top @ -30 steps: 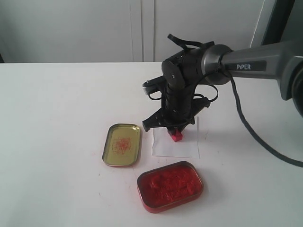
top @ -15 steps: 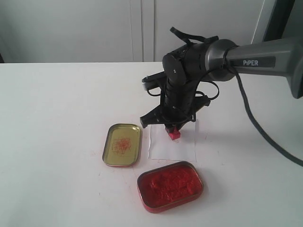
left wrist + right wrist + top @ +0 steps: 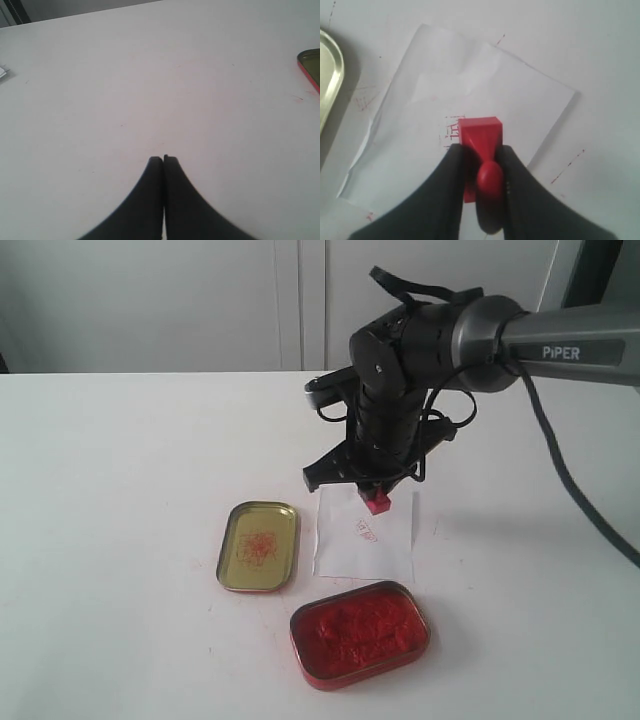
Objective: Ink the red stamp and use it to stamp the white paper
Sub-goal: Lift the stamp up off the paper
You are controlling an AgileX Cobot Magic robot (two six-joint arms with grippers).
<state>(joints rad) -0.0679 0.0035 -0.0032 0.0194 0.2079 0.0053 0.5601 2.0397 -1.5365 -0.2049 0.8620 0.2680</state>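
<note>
My right gripper (image 3: 372, 485) (image 3: 482, 150) is shut on the red stamp (image 3: 377, 503) (image 3: 481, 135), holding it by its knobbed handle a little above the white paper (image 3: 365, 540) (image 3: 465, 90). A small red stamp mark (image 3: 365, 531) (image 3: 451, 129) shows on the paper, below and beside the stamp's block. The rounded rectangular red tin of ink paste (image 3: 359, 632) lies in front of the paper. My left gripper (image 3: 163, 159) is shut with nothing in it, over bare white table, and does not show in the exterior view.
The tin's gold lid (image 3: 258, 545) (image 3: 327, 85) lies open-side up left of the paper, with red smears inside; its rim (image 3: 311, 67) shows in the left wrist view. The white table (image 3: 120, 490) ends at a wall behind.
My right gripper has lifted the red stamp off the paper and moved it slightly back. A red mark now shows where the stamp stood.
</note>
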